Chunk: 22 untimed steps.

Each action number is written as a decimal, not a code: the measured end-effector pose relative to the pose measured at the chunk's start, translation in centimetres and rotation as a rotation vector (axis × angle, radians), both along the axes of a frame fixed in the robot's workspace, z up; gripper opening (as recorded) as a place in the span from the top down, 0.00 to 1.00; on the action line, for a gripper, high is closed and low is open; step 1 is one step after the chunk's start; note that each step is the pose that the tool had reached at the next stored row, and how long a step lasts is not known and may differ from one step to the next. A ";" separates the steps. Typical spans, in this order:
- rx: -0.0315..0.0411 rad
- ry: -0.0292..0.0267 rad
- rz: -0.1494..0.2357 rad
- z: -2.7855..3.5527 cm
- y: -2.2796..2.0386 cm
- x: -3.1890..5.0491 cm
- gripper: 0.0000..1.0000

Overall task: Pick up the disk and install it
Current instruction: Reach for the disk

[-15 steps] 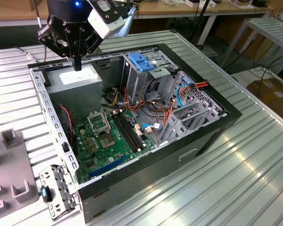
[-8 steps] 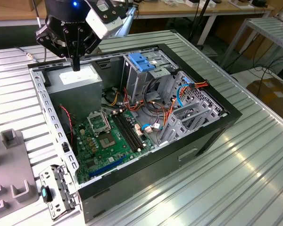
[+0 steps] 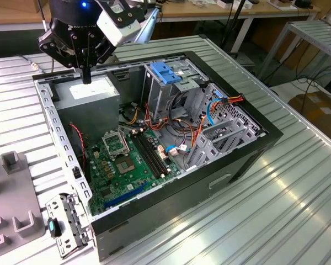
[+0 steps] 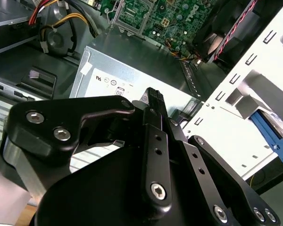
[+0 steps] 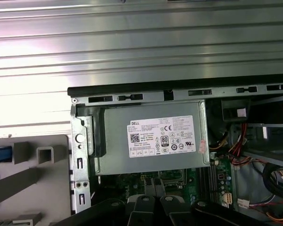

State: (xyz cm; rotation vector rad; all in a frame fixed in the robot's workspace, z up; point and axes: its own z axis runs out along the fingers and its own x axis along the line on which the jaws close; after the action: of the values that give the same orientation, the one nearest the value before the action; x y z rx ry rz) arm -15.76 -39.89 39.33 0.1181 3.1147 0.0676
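Gripper (image 3: 87,79) poised above the power-supply box (image 3: 91,94), at the exterior view's left end of the open computer case (image 3: 182,193); its fingers are closed together and hold nothing. The disk (image 5: 0,155) is judged to be the blue-edged piece on the grey fixture (image 3: 14,193) outside the case. In the first wrist view a blue strip of it shows at the fixture's edge, too little to tell its pose. The pick is not yet made. To do it well, the fingers should spread before descent, clear the case rim, and close squarely across the drive's width.
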 end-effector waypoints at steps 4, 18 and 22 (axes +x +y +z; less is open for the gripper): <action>0.0001 0.0002 0.000 0.00 0.00 -0.27 0.89; 0.0000 0.0008 0.000 0.00 0.00 -1.09 0.89; 0.0000 0.0009 0.000 0.00 0.00 -1.27 0.89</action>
State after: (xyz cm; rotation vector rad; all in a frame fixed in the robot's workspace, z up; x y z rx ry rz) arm -17.03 -39.89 39.33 0.1182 3.1156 0.0676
